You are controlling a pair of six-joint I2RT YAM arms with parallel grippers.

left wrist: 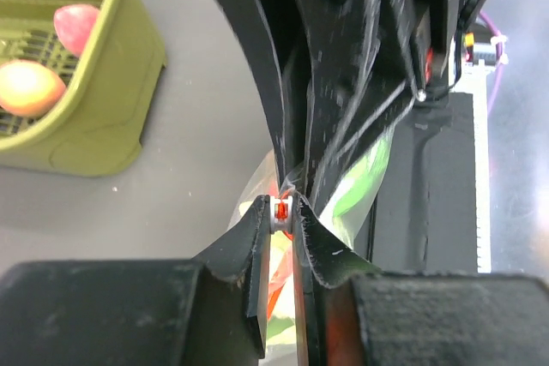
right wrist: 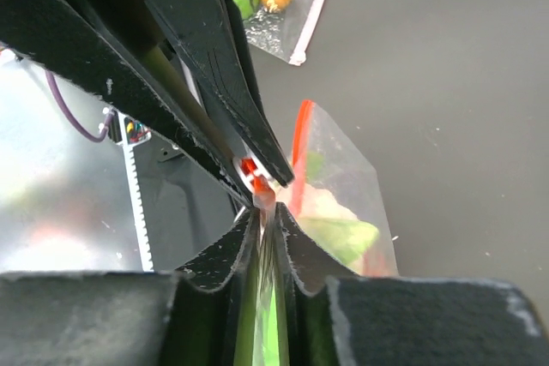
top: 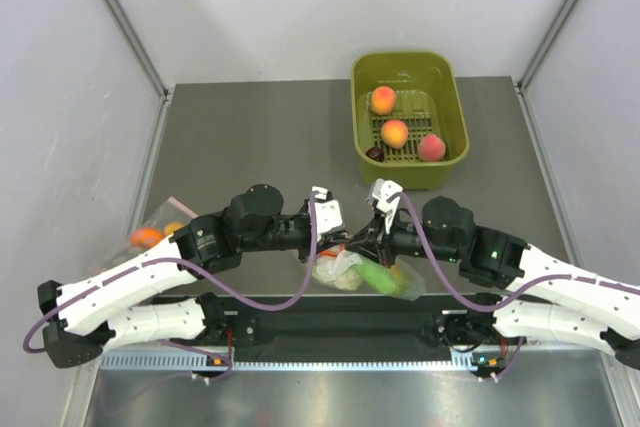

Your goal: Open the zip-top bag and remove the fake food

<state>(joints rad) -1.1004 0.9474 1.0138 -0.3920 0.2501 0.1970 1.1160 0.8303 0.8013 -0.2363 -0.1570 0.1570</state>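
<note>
The left hand (left wrist: 281,213) pinches the white slider and the right hand (right wrist: 264,212) the clear film beside it, at the orange-red strip of the zip-top bag (top: 335,269) at the bench's (top: 250,137) 6 o'clock (fake food (top: 380,278) inside); a steady, even pull of the slider along the strip, grips kept tight, should part the seal without tearing.

The surface (top: 250,137) is a dark grey, matte sheet, closed in by pale walls (top: 300,7) on the left, right and far sides. An olive-green basket (top: 410,175) stands on it at the far right, close to the back wall. A clear bag with a pale pink strip (top: 165,219) lies flat at the left edge, orange pieces (top: 148,238) inside. The zip-top bag (top: 342,271) sits mid-way along the near edge; whether its bottom rests on the surface cannot be told.
</note>
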